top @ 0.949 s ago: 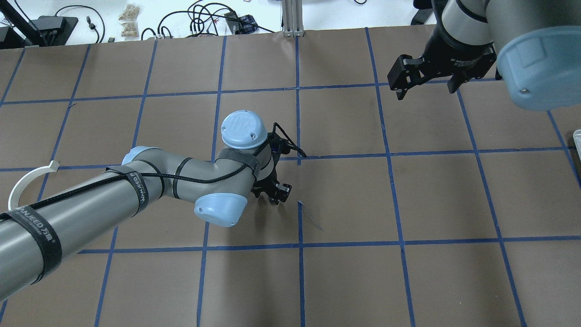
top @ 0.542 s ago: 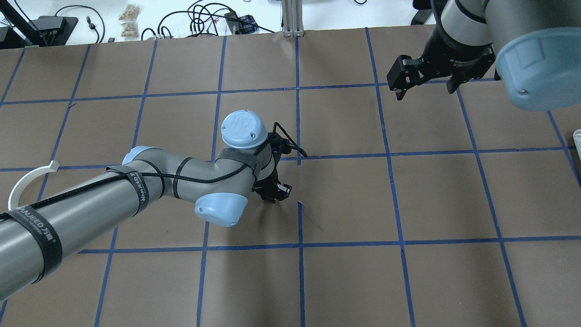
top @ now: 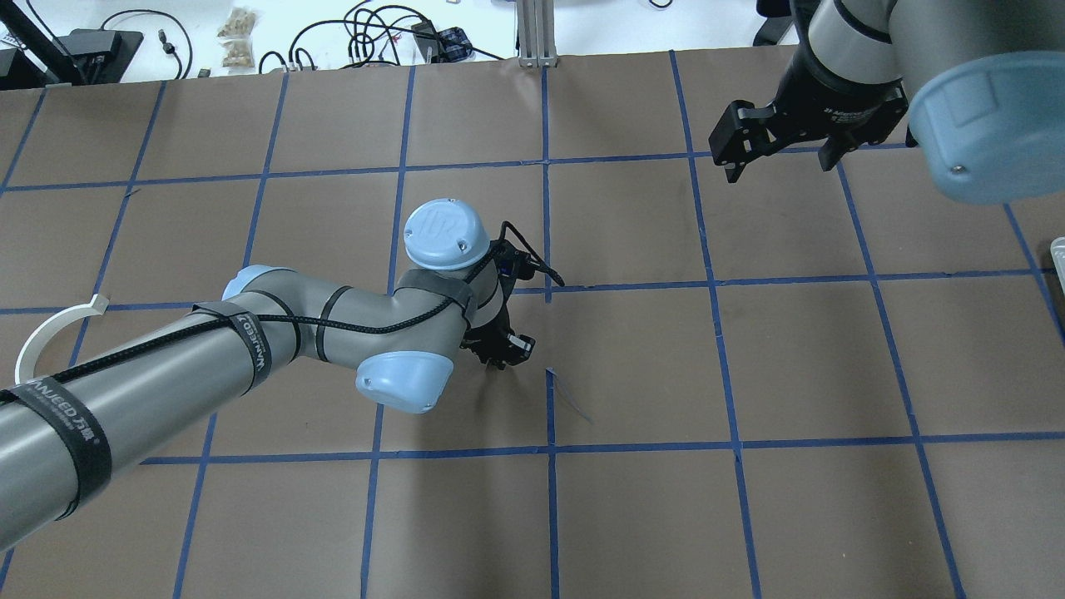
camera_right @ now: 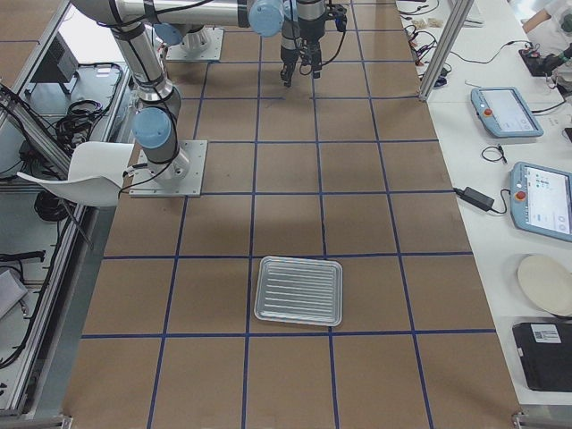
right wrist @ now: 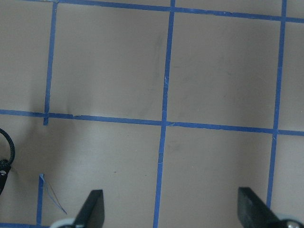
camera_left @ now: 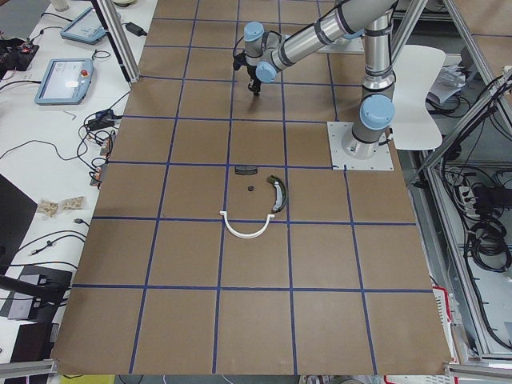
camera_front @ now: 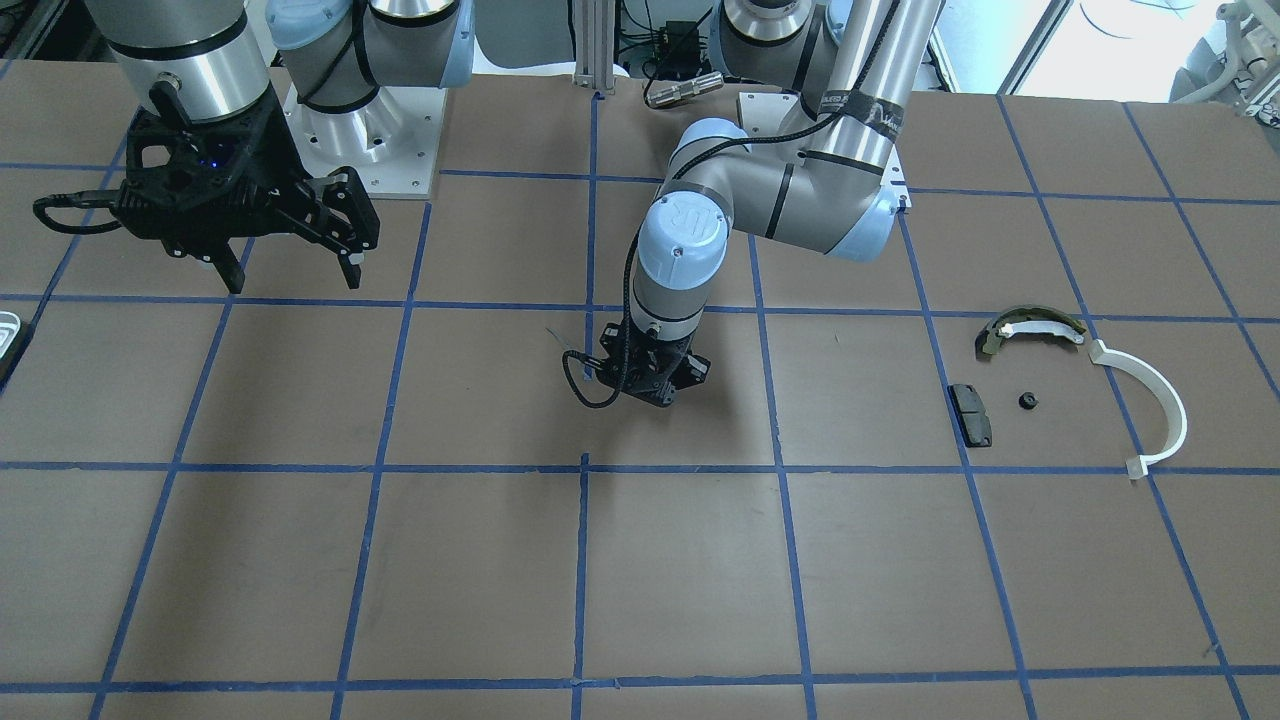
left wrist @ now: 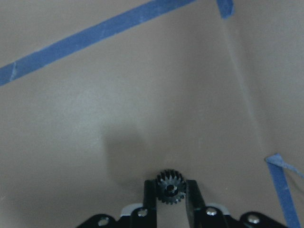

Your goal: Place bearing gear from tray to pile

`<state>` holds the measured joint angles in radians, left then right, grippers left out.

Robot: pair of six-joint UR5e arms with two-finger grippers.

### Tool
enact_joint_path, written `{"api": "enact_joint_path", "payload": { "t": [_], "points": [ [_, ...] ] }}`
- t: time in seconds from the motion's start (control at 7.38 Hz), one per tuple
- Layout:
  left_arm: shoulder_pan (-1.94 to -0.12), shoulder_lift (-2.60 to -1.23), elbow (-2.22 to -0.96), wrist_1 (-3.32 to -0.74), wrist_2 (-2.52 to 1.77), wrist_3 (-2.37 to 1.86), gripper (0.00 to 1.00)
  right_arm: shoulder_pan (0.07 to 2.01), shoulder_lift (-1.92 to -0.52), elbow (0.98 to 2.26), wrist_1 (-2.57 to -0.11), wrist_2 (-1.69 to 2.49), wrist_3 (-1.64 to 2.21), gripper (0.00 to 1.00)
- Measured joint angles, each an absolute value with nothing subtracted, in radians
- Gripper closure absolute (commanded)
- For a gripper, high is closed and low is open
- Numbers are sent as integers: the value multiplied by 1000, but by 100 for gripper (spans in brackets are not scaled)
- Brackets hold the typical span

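1. table (top: 832,374), blue tape grid
2. tray (camera_right: 298,290) flat on table, towards the robot's right end
3. right tool (camera_front: 294,283) released, jaws wide
4. left tool (left wrist: 170,186) grasping bearing gear (left wrist: 170,186), mid-table
5. bearing gear black, toothed, well apart from tray and pile (camera_front: 970,414)

Even bright overhead light, soft shadows, left wrist view blurred

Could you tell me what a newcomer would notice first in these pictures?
The left gripper, low at the middle of the brown taped table, its jaws shut on a small black toothed gear. Next, the right gripper hovering open, and the thin white half-ring arc on the robot's left.
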<state>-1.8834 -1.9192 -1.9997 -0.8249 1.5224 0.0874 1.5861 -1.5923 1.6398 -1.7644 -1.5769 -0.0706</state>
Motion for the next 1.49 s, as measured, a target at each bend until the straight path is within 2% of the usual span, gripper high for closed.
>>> {"api": "enact_joint_path", "payload": {
  "t": [0.41, 0.81, 1.22, 1.49],
  "points": [
    [-1752, -1874, -1924, -949, 1538, 131, 100, 1586, -1588, 1640, -1765, -1577, -72, 0],
    [-1441, -1831, -1896, -1035, 1549, 188, 100, 1586, -1580, 1639, -1779, -1576, -72, 0],
    [-1122, -1845, -1895, -1042, 1585, 385, 100, 1586, -1574, 1641, -1781, -1565, -73, 0],
    [-990, -1863, -1898, -1033, 1603, 532, 100, 1586, -1572, 1641, -1780, -1562, -76, 0]
  ]
}}
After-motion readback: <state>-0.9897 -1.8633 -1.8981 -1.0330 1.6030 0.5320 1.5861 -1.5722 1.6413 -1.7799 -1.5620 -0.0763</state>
